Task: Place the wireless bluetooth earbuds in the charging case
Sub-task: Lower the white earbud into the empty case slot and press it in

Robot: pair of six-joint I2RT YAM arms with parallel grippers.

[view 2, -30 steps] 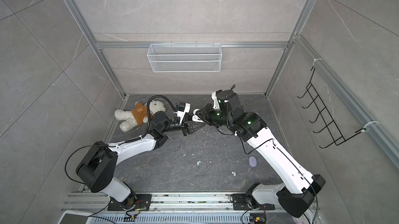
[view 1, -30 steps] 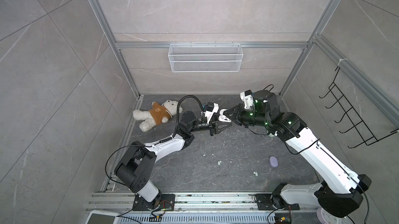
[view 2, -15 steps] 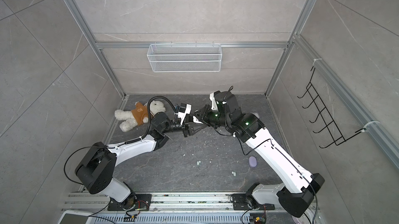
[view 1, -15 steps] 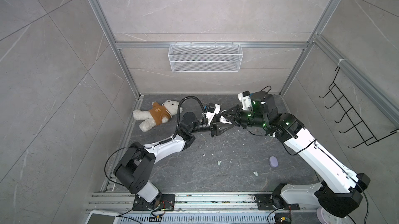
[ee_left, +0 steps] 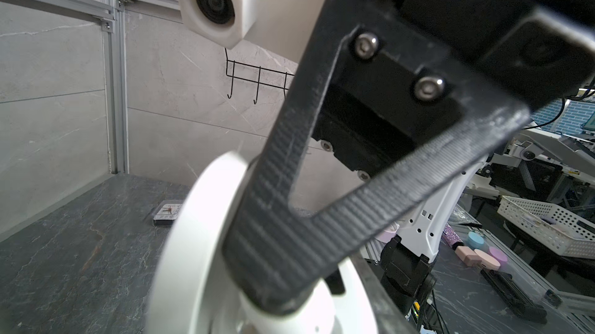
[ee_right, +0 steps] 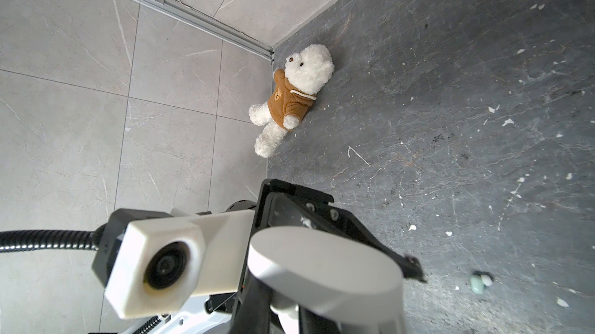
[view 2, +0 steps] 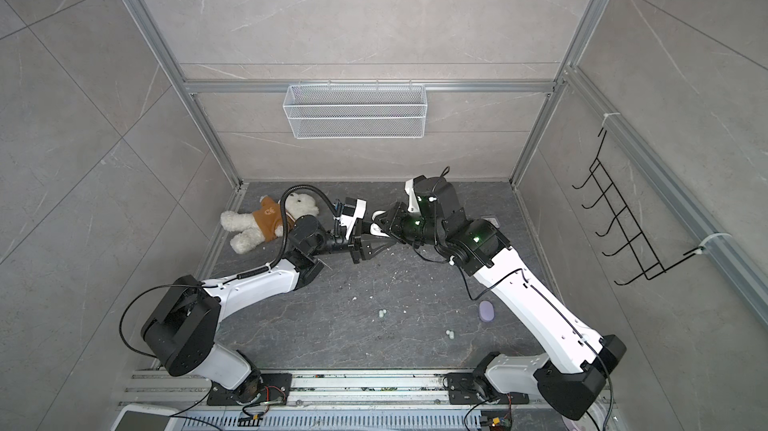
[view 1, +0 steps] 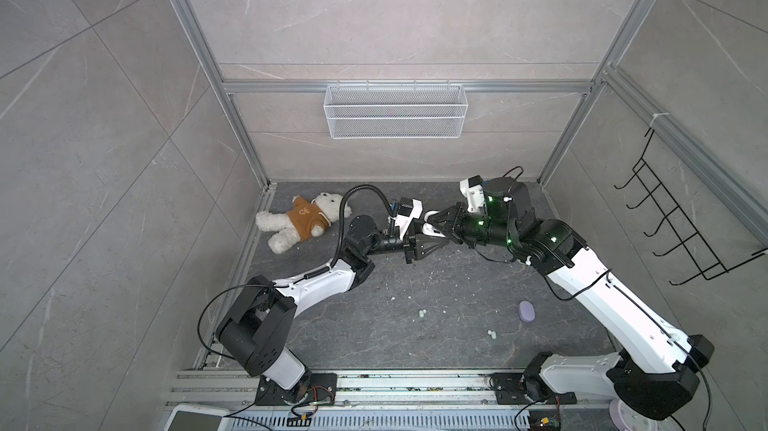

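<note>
My two grippers meet above the back middle of the floor in both top views. The right gripper (view 1: 429, 225) (view 2: 376, 223) is shut on a white round charging case (view 1: 431, 230) (ee_left: 199, 235) (ee_right: 322, 264) with its lid raised. The left gripper (view 1: 446, 242) (view 2: 387, 244) (ee_right: 412, 266) is shut, its tip just past the case; whether it holds anything is hidden. Loose earbuds lie on the floor: two pairs, both pale mint and whitish.
A closed lilac case (view 1: 526, 311) (view 2: 486, 311) lies beside the right arm. A teddy bear (view 1: 299, 221) (ee_right: 296, 90) lies at the back left. A wire basket (view 1: 395, 117) hangs on the back wall, a hook rack (view 1: 681, 237) on the right wall. White crumbs dot the floor.
Almost nothing differs. Both grippers stay together at the white case, with only a slight shift of the right wrist.
</note>
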